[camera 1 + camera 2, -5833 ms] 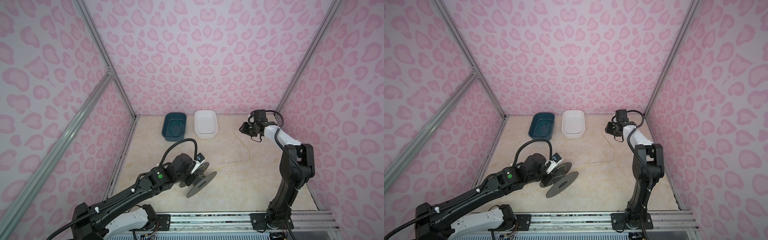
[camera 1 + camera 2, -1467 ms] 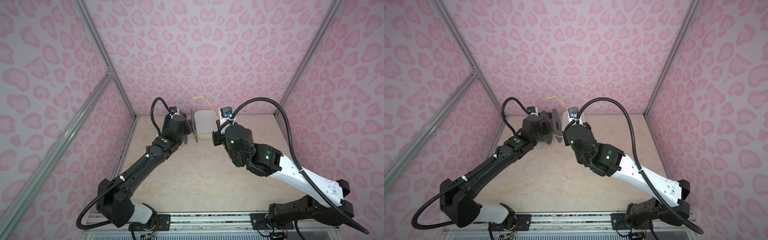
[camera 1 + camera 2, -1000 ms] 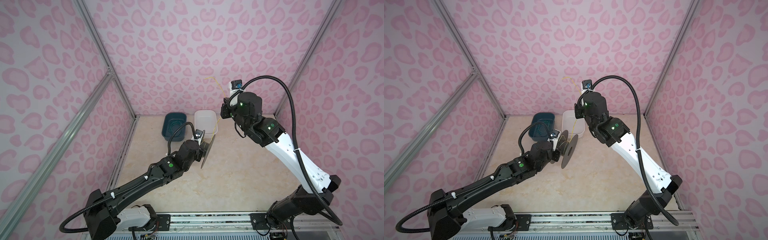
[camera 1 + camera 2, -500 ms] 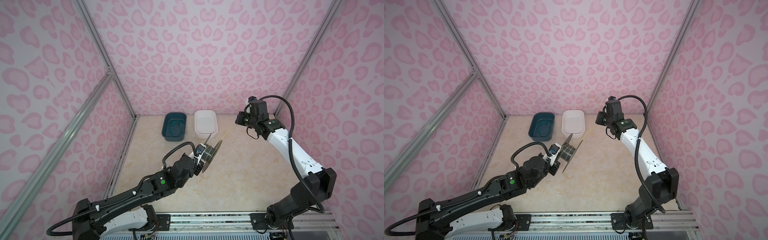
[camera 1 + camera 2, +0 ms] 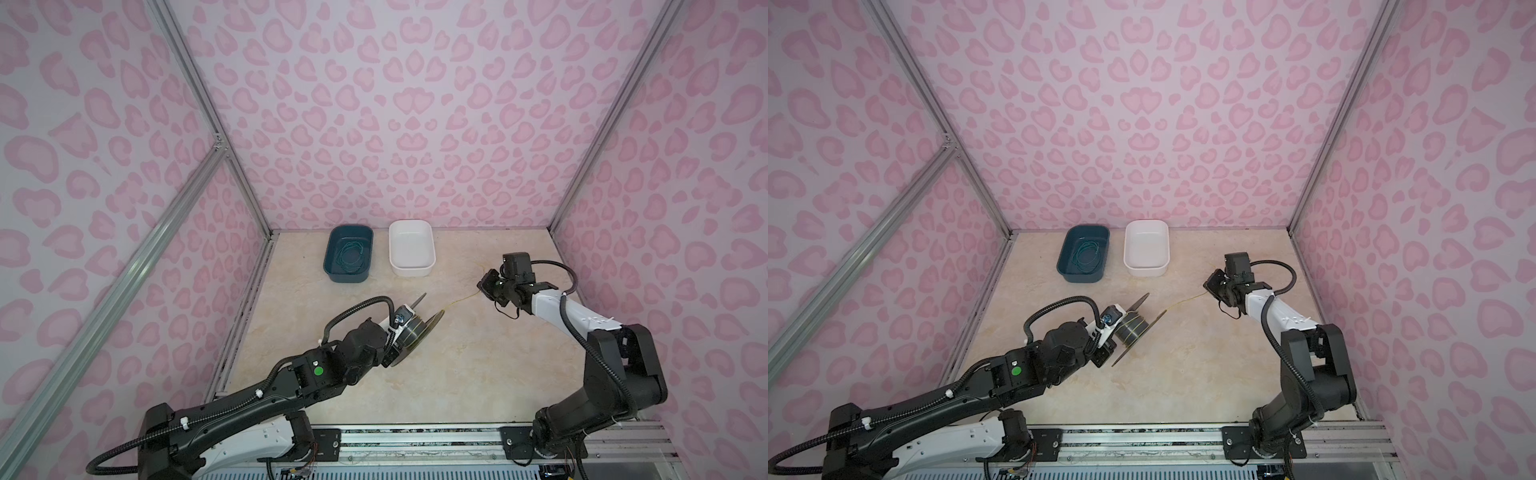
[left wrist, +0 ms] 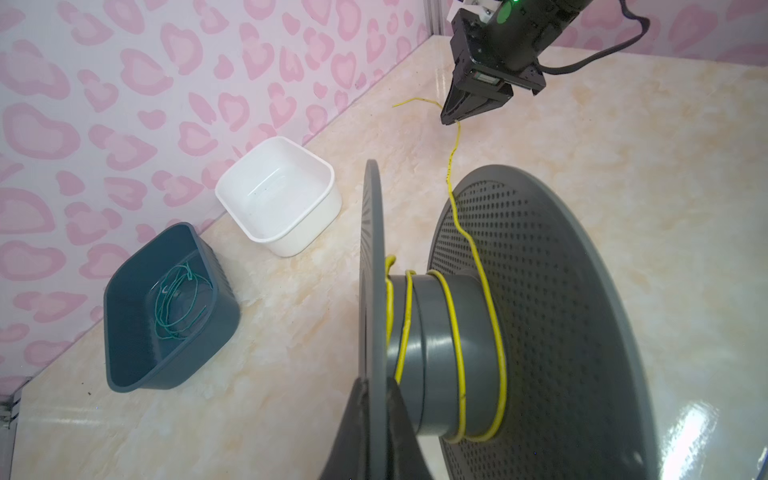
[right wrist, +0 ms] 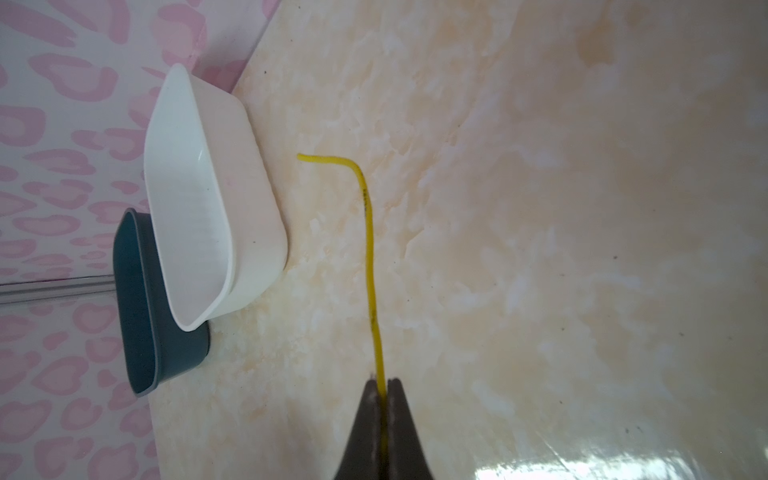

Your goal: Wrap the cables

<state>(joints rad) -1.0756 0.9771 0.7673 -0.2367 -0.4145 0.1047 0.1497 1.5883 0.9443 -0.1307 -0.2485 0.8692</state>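
Right wrist view, starting at the hand: pinches the yellow wire (image 7: 369, 249) flat between the fully closed tips of the right gripper (image 7: 381, 380), leaving only a short tail beyond the pinch, hooked at its end, over the table (image 5: 457, 374) and clear of the white bin (image 7: 199, 208). Has come down and toward the front since half a second ago, and a long way down from the high reach near the back wall a second ago. Now sits low and well apart from the spool (image 5: 417, 328) in both top views. Has also brought the spool a little lower and nearer the front, clamped at the edge of the near flange by the closed tips of the left gripper (image 6: 376, 384). Cannot tell whether the spool touches the table. Reads as one more draw-out between winds, judging by the single thin run of wire stretched, slightly wavy, from the pinch to the grey hub (image 6: 436, 353). Shows about four loose, spaced yellow turns there, none overlapping, the last lying against the perforated far flange (image 6: 561, 311). With so short a tail, probably little left to wind on this wire. Looks string-thin, kinked in places and springy, so likely to loosen off the hub without steady tension. Farther out, shows a coil of green wire (image 6: 178, 303) lying in the dark teal bin (image 6: 124, 332), just beside the white one.
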